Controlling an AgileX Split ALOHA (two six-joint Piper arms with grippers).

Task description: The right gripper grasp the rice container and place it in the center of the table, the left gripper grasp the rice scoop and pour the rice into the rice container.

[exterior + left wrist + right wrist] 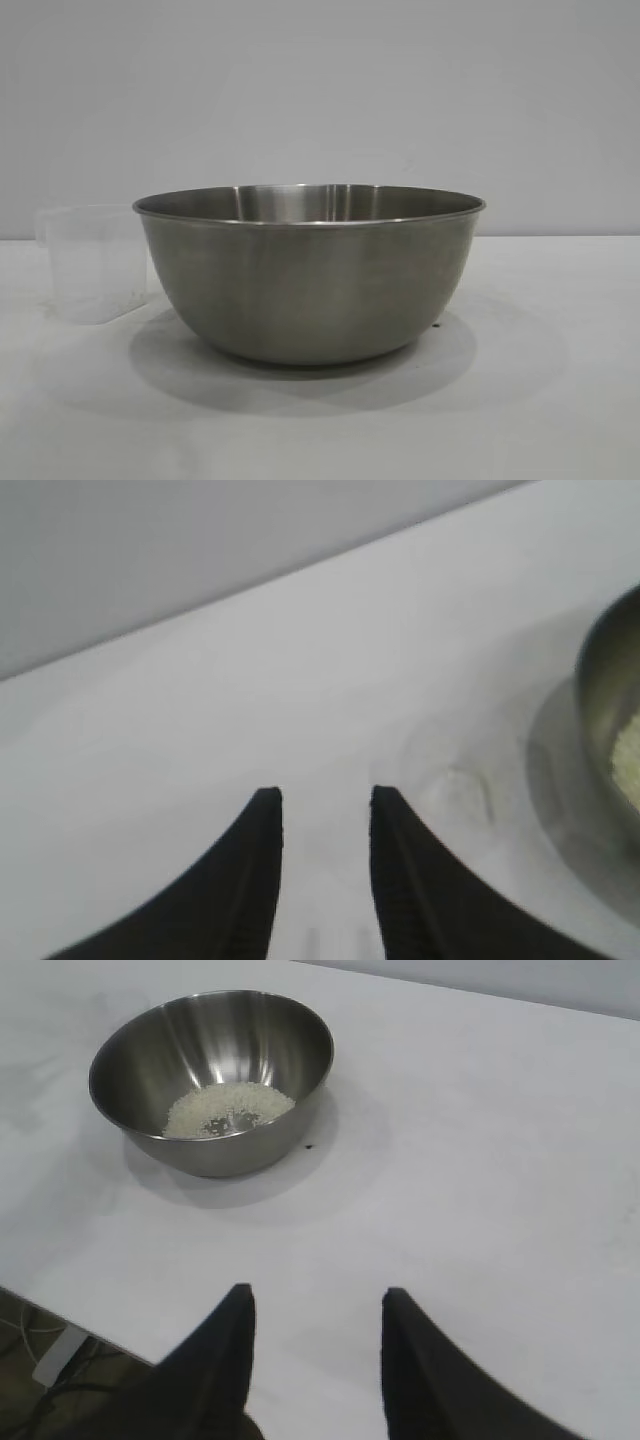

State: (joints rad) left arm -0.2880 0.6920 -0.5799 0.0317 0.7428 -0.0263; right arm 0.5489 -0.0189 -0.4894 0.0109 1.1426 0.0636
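Exterior view: the rice container (308, 275) is standing upright on the white bench (560, 400), with the rice scoop (92, 262) sitting upright just beside it on the left; no writing is readable on either. Left wrist view: the left gripper (325, 798) is hovering over bare cloth, jaws parted and holding nothing, the container's rim showing at the frame's edge. Right wrist view: the right gripper (317, 1300) is hanging well apart from the container, jaws spread and empty, while the rice (227, 1110) is lying in the bowl's bottom.
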